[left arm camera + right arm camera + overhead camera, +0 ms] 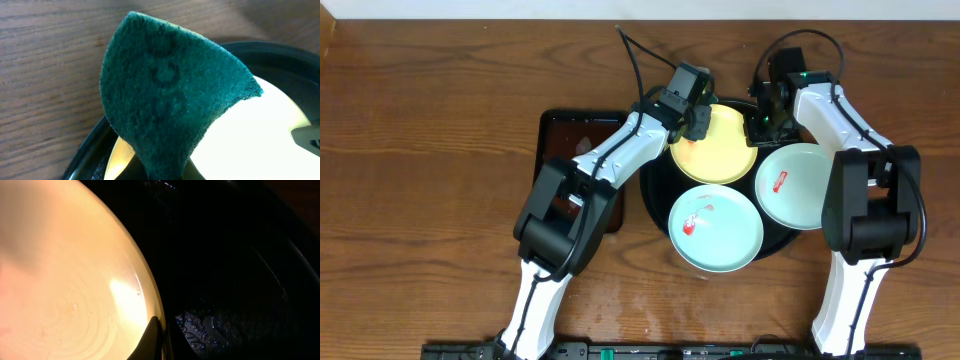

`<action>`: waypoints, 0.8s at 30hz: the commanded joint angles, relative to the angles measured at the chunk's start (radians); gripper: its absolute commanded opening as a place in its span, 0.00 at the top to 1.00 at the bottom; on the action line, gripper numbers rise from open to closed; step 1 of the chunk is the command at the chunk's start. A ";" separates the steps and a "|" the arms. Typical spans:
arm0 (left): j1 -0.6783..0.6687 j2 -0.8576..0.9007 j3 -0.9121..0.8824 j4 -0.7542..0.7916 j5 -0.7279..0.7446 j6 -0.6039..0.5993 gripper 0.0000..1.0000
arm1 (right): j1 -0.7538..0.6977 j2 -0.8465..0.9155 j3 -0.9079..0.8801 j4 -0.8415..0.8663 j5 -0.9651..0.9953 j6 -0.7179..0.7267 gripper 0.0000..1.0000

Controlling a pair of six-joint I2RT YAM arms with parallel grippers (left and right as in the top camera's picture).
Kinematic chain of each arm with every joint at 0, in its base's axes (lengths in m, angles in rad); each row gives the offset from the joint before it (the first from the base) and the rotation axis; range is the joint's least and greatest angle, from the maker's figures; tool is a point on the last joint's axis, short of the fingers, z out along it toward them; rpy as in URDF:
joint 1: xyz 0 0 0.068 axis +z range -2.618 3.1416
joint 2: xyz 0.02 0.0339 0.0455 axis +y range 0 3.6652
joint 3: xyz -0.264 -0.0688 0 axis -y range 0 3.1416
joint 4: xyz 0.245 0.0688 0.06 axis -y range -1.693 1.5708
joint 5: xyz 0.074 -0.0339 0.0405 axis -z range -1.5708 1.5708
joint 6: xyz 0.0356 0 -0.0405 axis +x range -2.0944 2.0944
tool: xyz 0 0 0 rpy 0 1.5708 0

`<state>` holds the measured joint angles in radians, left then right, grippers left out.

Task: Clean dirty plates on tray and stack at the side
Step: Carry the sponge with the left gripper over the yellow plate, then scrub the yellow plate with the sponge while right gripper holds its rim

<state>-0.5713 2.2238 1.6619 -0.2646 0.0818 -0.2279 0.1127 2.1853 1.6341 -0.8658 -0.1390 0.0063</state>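
Brown wood-grain tabletop [420,150] spreads wide, left of left gripper [697,122]; pale strip [470,8] beyond far edge; even light.

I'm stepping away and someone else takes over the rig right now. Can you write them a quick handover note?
Left tool: shut on the green scouring pad, held over the yellow plate.
Right tool: shut on that plate's right rim, apparently steadying it.
Plates: all three sit on the black tray. The front mint plate and the right mint plate show red smears. The yellow one has a red spot near the pad.
Done: nothing is stacked yet.
Left: scrub all three plates, then stack them on the table beside the tray.
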 commanded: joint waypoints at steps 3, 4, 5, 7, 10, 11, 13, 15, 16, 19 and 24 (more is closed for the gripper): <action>-0.002 -0.010 0.021 -0.064 -0.016 0.006 0.93 | 0.011 0.010 -0.008 -0.001 -0.008 -0.023 0.99; -0.002 -0.010 0.021 -0.079 -0.016 0.006 0.93 | 0.011 0.010 -0.007 0.000 -0.008 -0.023 0.99; -0.002 -0.009 0.021 -0.092 -0.015 0.005 0.93 | 0.011 0.010 -0.007 0.000 -0.008 -0.023 0.99; -0.002 -0.009 0.021 -0.111 -0.015 -0.011 0.93 | 0.011 0.010 -0.008 0.000 -0.008 -0.023 0.99; -0.002 0.003 0.019 -0.119 -0.015 -0.034 0.92 | 0.011 0.010 -0.008 0.000 -0.008 -0.023 0.99; -0.003 0.011 0.019 -0.116 -0.016 -0.033 0.93 | 0.011 0.010 -0.008 0.000 -0.008 -0.023 0.99; -0.002 0.032 0.018 -0.105 -0.016 -0.034 0.92 | 0.011 0.010 -0.008 0.000 -0.008 -0.023 0.99; -0.002 0.053 0.018 -0.096 -0.015 -0.035 0.93 | 0.011 0.010 -0.008 0.000 -0.008 -0.023 0.99; -0.002 0.062 0.018 -0.092 -0.015 -0.035 0.93 | 0.011 0.010 -0.007 0.000 -0.008 -0.023 0.99; -0.003 0.092 0.018 -0.082 -0.015 -0.035 0.92 | 0.011 0.010 -0.007 0.002 -0.008 -0.023 0.99; -0.003 0.108 0.017 -0.083 -0.014 -0.035 0.92 | 0.011 0.010 -0.008 0.002 -0.008 -0.023 0.99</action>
<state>-0.5724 2.2723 1.6768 -0.3397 0.0795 -0.2615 0.1127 2.1853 1.6341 -0.8650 -0.1432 0.0051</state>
